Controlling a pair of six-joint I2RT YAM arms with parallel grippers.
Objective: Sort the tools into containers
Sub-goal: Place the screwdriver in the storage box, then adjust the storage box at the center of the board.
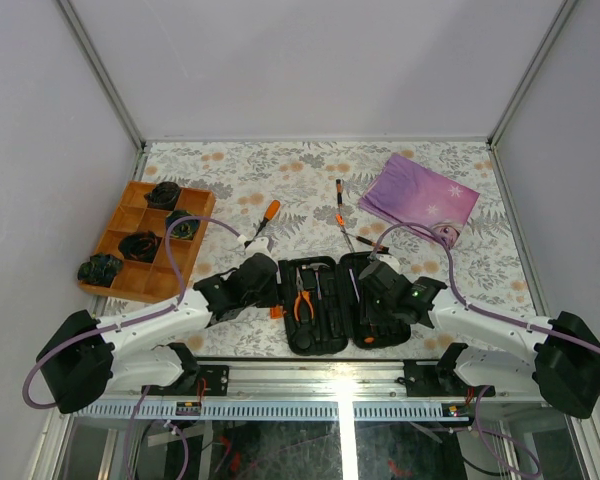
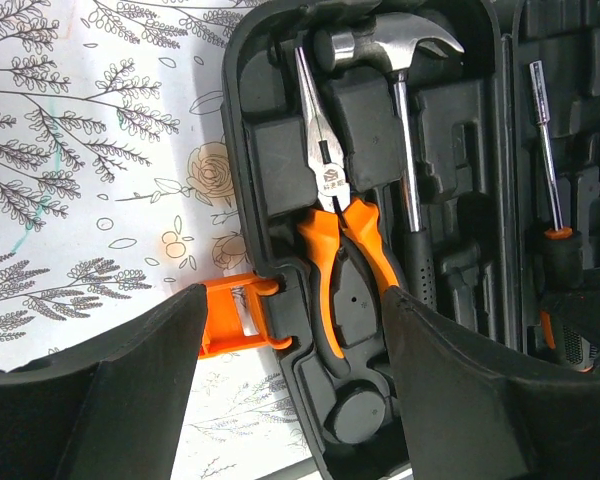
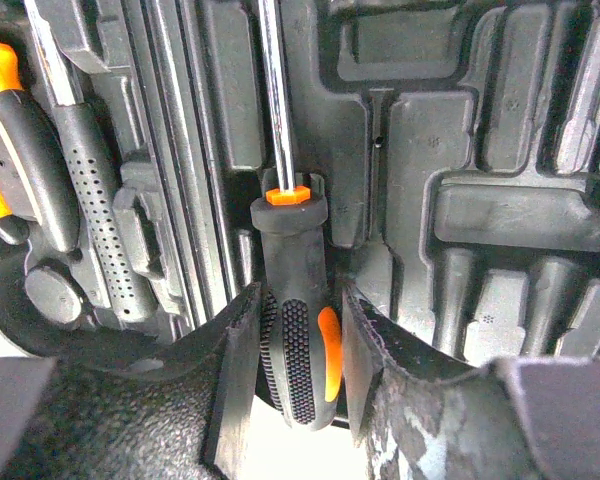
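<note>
The black tool case [image 1: 325, 335] lies open at the table's near middle. Its left half holds orange-handled pliers [image 2: 338, 225] and a hammer [image 2: 405, 150]. My left gripper [image 2: 295, 310] is open, its fingers straddling the case's left rim beside the orange latch [image 2: 225, 318], holding nothing. My right gripper [image 3: 300, 325] is opening around the black-and-orange handle of a screwdriver [image 3: 295, 260] whose shaft lies in a slot of the right half. Loose screwdrivers [image 1: 264, 220] [image 1: 339, 193] lie on the cloth beyond the case.
An orange divided tray [image 1: 130, 262] with black coiled lumps stands at the far left. A purple cloth [image 1: 420, 197] lies at the far right. White walls close in the table on three sides.
</note>
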